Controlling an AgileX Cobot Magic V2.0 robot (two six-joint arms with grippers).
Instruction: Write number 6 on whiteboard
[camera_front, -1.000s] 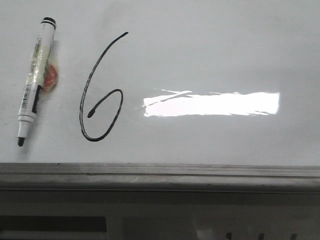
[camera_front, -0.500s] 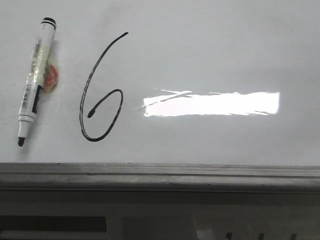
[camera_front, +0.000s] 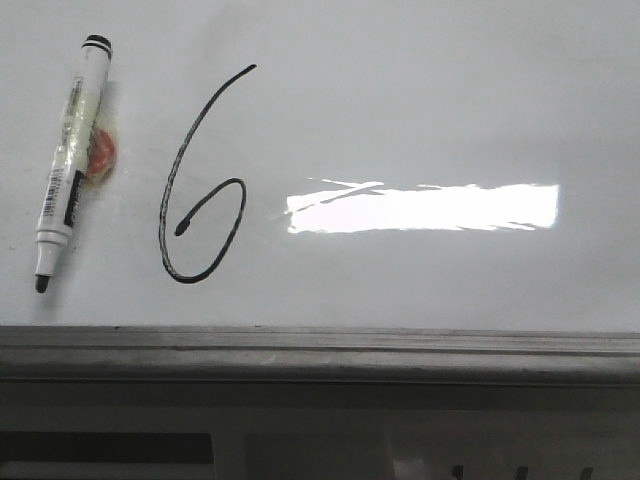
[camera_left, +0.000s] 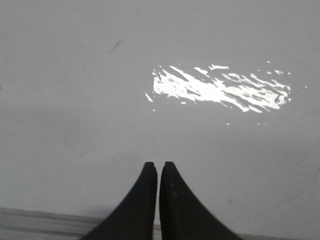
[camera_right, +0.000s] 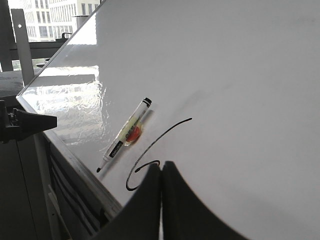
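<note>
A thin black number 6 (camera_front: 200, 180) is drawn on the left part of the glossy white whiteboard (camera_front: 420, 110). It also shows in the right wrist view (camera_right: 150, 155), partly hidden behind the fingers. A white marker (camera_front: 70, 165) with its black tip uncapped lies on the board left of the digit, an orange blob under it; it also shows in the right wrist view (camera_right: 125, 135). My left gripper (camera_left: 158, 166) is shut and empty over bare board. My right gripper (camera_right: 161, 166) is shut and empty, near the digit's loop. Neither gripper shows in the front view.
A bright rectangular glare (camera_front: 425, 207) lies right of the digit. The board's grey metal edge strip (camera_front: 320, 345) runs along the front. A dark bracket (camera_right: 25, 125) and building windows (camera_right: 50, 15) show beyond the board's edge in the right wrist view.
</note>
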